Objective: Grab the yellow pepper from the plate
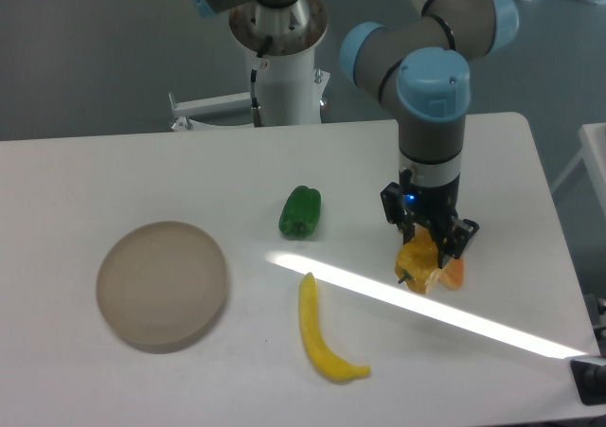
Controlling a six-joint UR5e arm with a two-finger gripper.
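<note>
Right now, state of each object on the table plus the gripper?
gripper: shut on the yellow pepper, over the right side of the table.
yellow pepper: held, off the plate, stem pointing lower left.
plate: empty, flat on the table at left.
green pepper: lying on the table, untouched.
long yellow item: lying on the table, free.
orange piece: mostly hidden behind the pepper and gripper.

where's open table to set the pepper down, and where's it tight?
Free: the broad strip of table behind the plate and green pepper; the patch between the plate and the banana-shaped item; the front right corner. Tight: under the gripper, where the yellow pepper hangs high in front of the orange wedge.
</note>
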